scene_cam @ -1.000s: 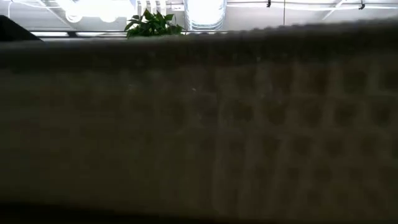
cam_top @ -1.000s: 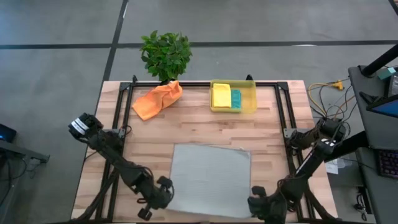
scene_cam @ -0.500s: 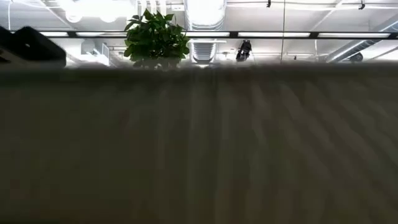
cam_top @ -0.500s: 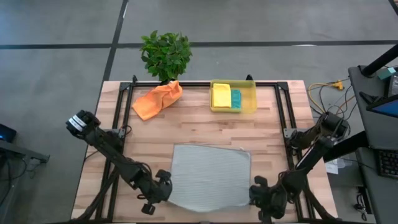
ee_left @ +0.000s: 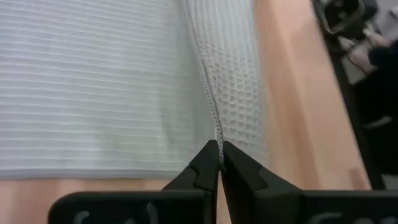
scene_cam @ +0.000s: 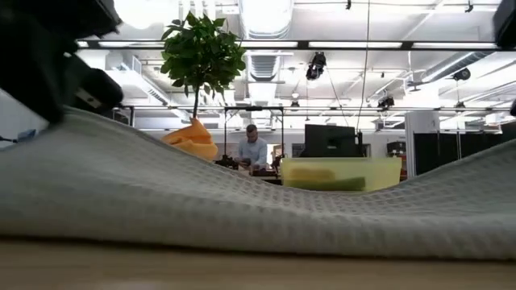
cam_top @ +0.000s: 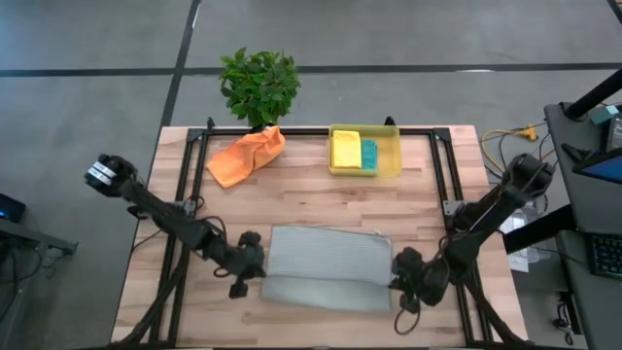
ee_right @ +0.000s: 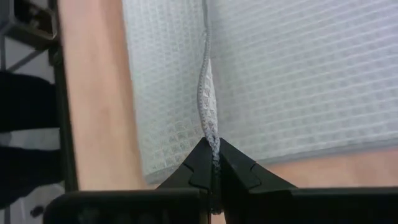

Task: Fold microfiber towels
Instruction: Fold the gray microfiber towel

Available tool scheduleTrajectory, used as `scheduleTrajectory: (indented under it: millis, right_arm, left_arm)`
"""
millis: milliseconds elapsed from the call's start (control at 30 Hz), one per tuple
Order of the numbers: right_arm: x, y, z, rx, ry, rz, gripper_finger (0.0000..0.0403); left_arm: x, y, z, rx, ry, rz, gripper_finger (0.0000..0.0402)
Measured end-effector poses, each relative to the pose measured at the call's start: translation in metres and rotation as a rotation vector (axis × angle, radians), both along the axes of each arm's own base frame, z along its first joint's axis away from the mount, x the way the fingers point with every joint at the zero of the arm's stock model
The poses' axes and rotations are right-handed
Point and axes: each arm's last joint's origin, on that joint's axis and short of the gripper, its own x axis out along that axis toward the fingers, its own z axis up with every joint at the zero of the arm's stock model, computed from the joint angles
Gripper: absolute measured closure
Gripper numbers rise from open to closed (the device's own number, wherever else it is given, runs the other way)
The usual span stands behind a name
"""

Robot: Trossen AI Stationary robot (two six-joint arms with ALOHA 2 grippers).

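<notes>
Near the front edge of the desk point(cam_top: 321, 199), the light grey towel point(cam_top: 326, 258) lay part-folded, its near edge lifted and carried over the rest. The left claw point(ee_left: 219, 151) was clenched on one corner of that edge, the right claw point(ee_right: 212, 151) clenched on the other; the wrist views showed the hem pinched between closed tips. In my judgement, the step in hand was the first half-fold. To do it well, both claws should travel level and together, keep the hem taut between them, and set it square on the far edge before letting go; uneven travel would skew the fold.

The orange towel point(cam_top: 247, 156) lay crumpled at the far left, beside a potted plant point(cam_top: 259, 86). The yellow towel point(cam_top: 346, 151) and teal towel point(cam_top: 369, 154) lay folded inside the yellow bin point(cam_top: 364, 171) at the far middle.

The desk was pale wood within a dark frame. Beyond it the low view showed an open workroom with ceiling lights, a monitor and a person point(scene_cam: 254, 150) far off.
</notes>
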Motion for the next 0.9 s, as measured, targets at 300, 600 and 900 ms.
scheduleTrajectory:
  millis: [300,600,900]
  right_arm:
    - [-0.007,-0.032,0.004,0.007,-0.030,-0.091,0.0394]
    - [-0.009,-0.049,0.003,-0.048,0.038,-0.156,0.0394]
    - [-0.008,-0.060,-0.001,-0.070,0.083,-0.228,0.0394]
  left_arm:
    - [0.012,0.027,0.000,0.088,-0.030,0.025,0.0402]
    - [0.006,0.043,-0.015,0.175,-0.003,0.065,0.0402]
    - [0.003,0.057,-0.024,0.222,0.012,0.132,0.0402]
